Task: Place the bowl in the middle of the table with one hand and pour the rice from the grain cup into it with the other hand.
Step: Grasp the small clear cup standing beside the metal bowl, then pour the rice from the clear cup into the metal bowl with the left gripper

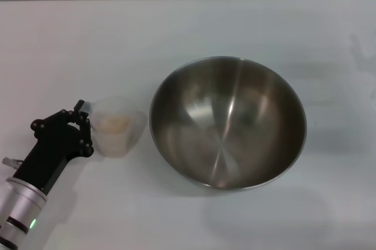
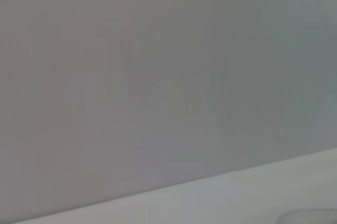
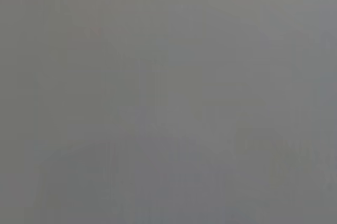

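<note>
Nearest the front edge of the plain white tabletop point(image 1: 188, 26), toward its left corner, the left gripper point(image 1: 82, 126), a black two-finger unit on a silver cylindrical wrist with a small green light, reaches in on a diagonal, pointing away from the front edge and toward the right. Its fingers point(image 1: 79, 109) sit at the handle side of the small translucent plastic grain cup point(image 1: 117, 126); they look closed on the handle, though the contact itself is partly hidden by the gripper body. The cup stands upright on the tabletop, and a pale beige heap of rice point(image 1: 114, 122) shows through its wall. Just beside the cup, on its right and a little farther in, rests the large round stainless-steel bowl point(image 1: 228, 122), roughly at the middle of the tabletop and empty inside. The relation that counts: the bowl lies to the right of the fingers, well off the line of the arm's reach, with the cup between, so a pour would probably call for a lift and a tip rightward over the near rim. The right gripper is not seen in any view, and its fingers cannot be judged. The right wrist view shows only blank grey; the left also shows a pale strip of tabletop along the bottom.
</note>
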`<state>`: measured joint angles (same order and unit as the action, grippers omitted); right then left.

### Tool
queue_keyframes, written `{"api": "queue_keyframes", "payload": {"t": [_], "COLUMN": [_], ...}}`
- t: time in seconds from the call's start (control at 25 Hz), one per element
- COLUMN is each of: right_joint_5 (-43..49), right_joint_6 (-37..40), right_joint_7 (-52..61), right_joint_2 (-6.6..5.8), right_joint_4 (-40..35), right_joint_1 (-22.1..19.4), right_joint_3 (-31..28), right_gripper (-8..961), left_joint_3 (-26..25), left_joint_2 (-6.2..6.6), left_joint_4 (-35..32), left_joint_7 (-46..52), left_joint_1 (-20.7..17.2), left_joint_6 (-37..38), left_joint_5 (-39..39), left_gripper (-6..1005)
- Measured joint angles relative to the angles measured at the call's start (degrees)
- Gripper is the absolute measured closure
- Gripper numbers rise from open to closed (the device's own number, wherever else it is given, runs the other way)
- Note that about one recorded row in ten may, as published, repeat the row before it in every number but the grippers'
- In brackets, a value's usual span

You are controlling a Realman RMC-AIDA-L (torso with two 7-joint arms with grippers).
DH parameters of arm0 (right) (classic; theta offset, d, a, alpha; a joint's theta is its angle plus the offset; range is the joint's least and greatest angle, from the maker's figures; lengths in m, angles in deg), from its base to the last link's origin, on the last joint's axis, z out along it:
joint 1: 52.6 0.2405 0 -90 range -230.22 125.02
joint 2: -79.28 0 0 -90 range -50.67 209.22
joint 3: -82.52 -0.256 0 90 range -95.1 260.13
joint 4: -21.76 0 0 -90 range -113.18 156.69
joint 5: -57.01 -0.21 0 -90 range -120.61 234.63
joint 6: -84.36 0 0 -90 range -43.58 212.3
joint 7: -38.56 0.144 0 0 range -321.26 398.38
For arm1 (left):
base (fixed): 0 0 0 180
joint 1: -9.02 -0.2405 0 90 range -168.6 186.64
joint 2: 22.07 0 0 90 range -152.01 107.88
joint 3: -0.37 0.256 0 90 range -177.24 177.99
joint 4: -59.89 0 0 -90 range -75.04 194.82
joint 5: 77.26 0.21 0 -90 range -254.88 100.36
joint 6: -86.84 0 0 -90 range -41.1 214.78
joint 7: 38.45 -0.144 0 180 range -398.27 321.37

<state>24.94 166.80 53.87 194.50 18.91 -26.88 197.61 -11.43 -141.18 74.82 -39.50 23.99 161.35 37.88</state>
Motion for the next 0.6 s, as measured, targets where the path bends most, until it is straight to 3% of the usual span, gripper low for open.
{"api": "queue_keyframes", "payload": {"t": [0.16,0.4,0.48,0.6], "right_joint_5": [0.0,-0.4,-0.5,-0.5], "right_joint_6": [0.0,0.1,0.1,0.0], "right_joint_7": [-0.1,-0.5,-0.7,-0.7], "right_joint_2": [0.00,0.45,0.70,0.83], "right_joint_4": [-0.1,-0.4,-0.5,-0.5], "right_joint_1": [0.0,-0.1,-0.1,-0.2], "right_joint_3": [-0.2,-2.2,-3.5,-5.2], "right_gripper": [368,368,368,368], "left_joint_3": [-1.5,-3.4,-3.2,-3.1], "left_joint_2": [-0.05,-0.06,-0.07,-0.07], "left_joint_4": [0.5,3.4,4.7,5.0], "left_joint_7": [-2.0,-17.8,-28.6,-33.1], "left_joint_1": [0.3,1.6,3.3,4.3], "left_joint_6": [1.4,6.6,10.0,11.9], "left_joint_5": [0.0,0.0,0.3,0.5], "left_gripper": [970,969,969,969]}}
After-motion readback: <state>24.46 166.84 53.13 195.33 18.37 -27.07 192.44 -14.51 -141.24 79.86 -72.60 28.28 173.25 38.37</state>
